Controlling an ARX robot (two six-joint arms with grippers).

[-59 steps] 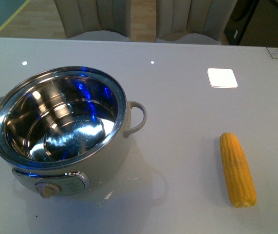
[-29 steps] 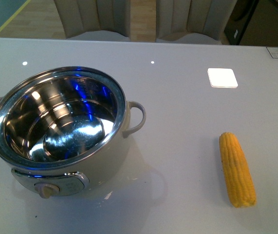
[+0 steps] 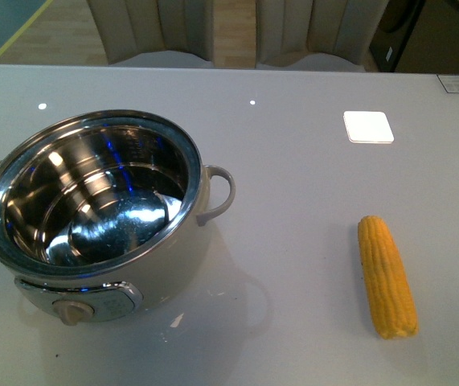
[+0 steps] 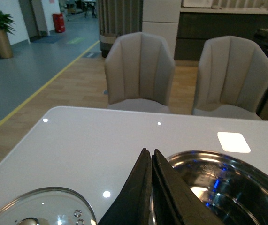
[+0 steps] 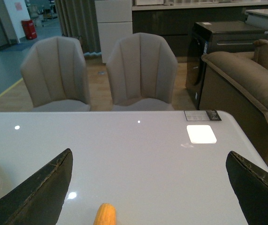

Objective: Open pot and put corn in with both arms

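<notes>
Front view: the pot (image 3: pixel 173 269) stands uncovered on the left part of the white table (image 3: pixel 293 201). Its steel inside is bare and its knob panel faces me. The corn (image 3: pixel 387 277) lies flat on the table to the right, well apart from the pot, with its length running away from me. 2 chairs (image 3: pixel 157 32) stand beyond the far edge.

Left wrist view: I read the left gripper (image 4: pixel 151 152) as closed, its 2 fingers pressed together with nothing between them. It is held high above the table's height, back from the pot. The glass lid (image 4: pixel 54 206) lies flat on the table on the other side of the fingers from the pot.

Right wrist view: I read the right gripper (image 5: pixel 149 153) as spread wide and holding nothing. 1 end of the corn shows in the gap between its 2 fingers (image 5: pixel 44 187), resting on the table and touching neither. A handle of the pot shows at the picture's edge.
</notes>
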